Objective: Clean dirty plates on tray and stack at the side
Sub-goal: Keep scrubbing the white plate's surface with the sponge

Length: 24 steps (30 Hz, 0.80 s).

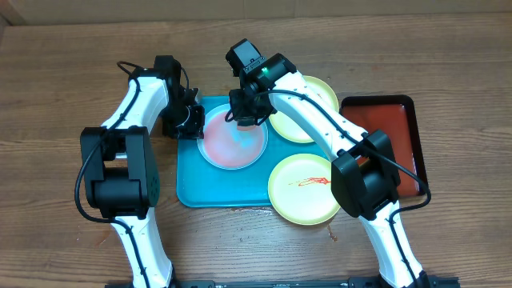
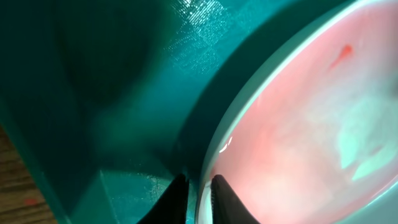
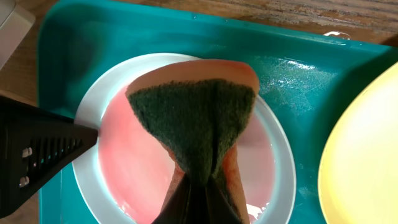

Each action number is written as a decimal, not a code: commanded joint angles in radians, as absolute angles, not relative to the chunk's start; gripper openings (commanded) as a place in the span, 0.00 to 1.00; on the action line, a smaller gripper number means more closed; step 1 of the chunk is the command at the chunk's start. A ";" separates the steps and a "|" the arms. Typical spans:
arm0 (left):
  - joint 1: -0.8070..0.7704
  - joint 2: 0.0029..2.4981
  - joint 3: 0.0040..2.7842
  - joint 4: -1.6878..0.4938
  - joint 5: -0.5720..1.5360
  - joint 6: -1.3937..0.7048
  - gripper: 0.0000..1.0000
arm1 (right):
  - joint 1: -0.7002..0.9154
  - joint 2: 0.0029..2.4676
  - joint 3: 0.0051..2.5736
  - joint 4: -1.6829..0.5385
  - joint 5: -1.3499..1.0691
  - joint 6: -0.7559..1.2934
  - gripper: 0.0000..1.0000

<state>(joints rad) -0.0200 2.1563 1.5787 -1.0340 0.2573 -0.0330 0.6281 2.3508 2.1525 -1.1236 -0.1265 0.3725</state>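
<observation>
About to pin white plate point(image 2: 298, 124) by its rim with my left tool point(image 2: 199, 199), slightly open, so it cannot slide in the tray point(image 1: 192, 188). My right tool point(image 3: 198, 194) grips sponge point(image 3: 193, 118) over it for scrubbing.

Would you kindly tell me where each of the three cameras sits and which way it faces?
Overhead: above the table, looking straight down on teal tray, plates, both arms.
Left wrist: low beside the tray wall, facing the white plate's rim, between the left gripper's open fingers.
Right wrist: above that plate, looking down past the right gripper's sponge.
Shared: white plate on the tray.
</observation>
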 commanded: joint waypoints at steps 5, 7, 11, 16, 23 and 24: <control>-0.028 2.132 1.527 -0.987 0.263 -0.139 0.17 | 0.628 2.357 2.168 -1.124 -0.136 0.378 0.04; -0.028 2.132 1.516 -0.973 0.263 -0.139 0.13 | 0.628 2.357 2.168 -1.128 -0.136 0.378 0.04; -0.027 2.132 1.507 -0.955 0.263 -0.139 0.04 | 0.628 2.357 2.168 -1.133 -0.136 0.378 0.04; -0.026 2.131 1.510 -0.946 0.258 -0.135 0.04 | 0.623 2.350 2.172 -1.148 -0.163 0.377 0.04; -0.026 2.084 1.561 -1.017 0.200 -0.115 0.04 | 0.575 2.218 2.188 -1.204 -0.196 0.361 0.04; -0.026 2.068 1.562 -1.021 0.189 -0.115 0.04 | 0.565 2.189 2.188 -1.211 -0.196 0.358 0.04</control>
<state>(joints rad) -0.0200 2.1319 1.5322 -1.0069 0.2584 -0.1135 0.6071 2.3390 2.1532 -1.2045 -0.1795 0.3698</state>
